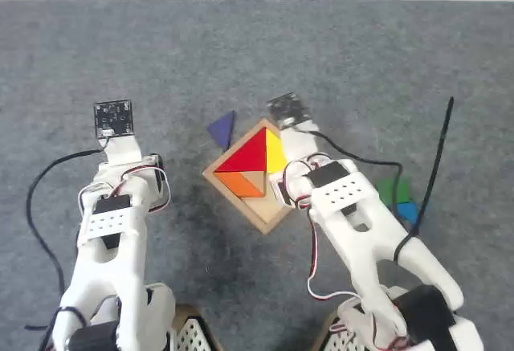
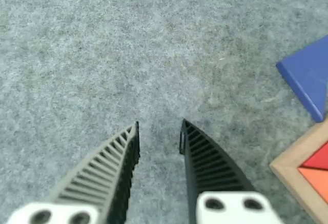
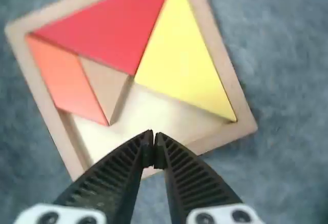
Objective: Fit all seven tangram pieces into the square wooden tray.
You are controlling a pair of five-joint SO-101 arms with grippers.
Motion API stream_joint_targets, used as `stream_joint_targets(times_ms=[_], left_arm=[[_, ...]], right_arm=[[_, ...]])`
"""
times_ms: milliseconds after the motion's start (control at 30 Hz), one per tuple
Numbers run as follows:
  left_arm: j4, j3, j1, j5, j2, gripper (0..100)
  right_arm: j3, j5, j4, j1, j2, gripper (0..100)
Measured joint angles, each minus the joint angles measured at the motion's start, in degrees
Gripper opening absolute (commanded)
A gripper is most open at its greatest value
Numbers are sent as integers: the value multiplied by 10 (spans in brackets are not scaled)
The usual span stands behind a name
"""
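Red piece [image 1: 249,154], yellow piece [image 1: 275,152] and orange piece [image 1: 234,182] sit in the wooden tray [image 3: 221,60] at mid-worktop, its near corner bare, so we're mid-fill, by my reading. The right end effector [image 3: 154,149] hovers over that open pocket, fingers pressed together, carrying nothing, arm stretched forward along the tray's right side. The left end effector [image 2: 159,131] hangs spread above bare worktop. Next up, probably: fetch a loose piece, either the dark blue triangle [image 1: 222,128] just off the tray's far corner, or the green piece [image 1: 392,189] and light blue piece [image 1: 406,210] toward the worktop's right edge, beside the right arm.
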Motion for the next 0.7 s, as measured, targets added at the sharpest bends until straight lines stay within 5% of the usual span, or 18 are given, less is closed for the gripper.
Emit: stream_joint_targets(times_ms=[133,300,533,700], left_arm=[[0,0,0,0,0,123],[0,0,0,0,0,123],[0,0,0,0,0,123],[0,0,0,0,0,123]], right_arm=[[0,-96,11,-2,6,280],[0,-211,24,-1,30,284],[1,-229,24,-1,36,281],[1,-230,4,-1,85,148]])
